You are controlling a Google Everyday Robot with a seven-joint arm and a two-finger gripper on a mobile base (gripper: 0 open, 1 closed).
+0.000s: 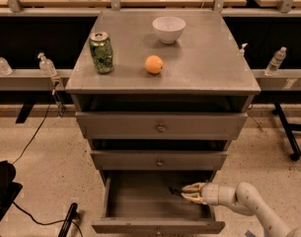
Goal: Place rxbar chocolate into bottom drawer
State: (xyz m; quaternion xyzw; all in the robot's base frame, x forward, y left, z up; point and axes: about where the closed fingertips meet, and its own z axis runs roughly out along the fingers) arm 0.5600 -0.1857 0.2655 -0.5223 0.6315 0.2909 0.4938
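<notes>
The bottom drawer (140,224) of the grey cabinet is pulled out and open. My gripper (185,192) reaches in from the right, low inside the drawer's right half. Its pale fingers (193,186) are letting go of the rxbar chocolate (174,191), a small dark bar that sticks out to the left of the fingertips. Only its end shows. The bar lies on the drawer floor.
The two upper drawers (161,127) are shut. On the cabinet top stand a green can (101,52), an orange (154,64) and a white bowl (169,28). Bottles stand on rails at both sides. A black object (2,189) and a cable lie on the floor at left.
</notes>
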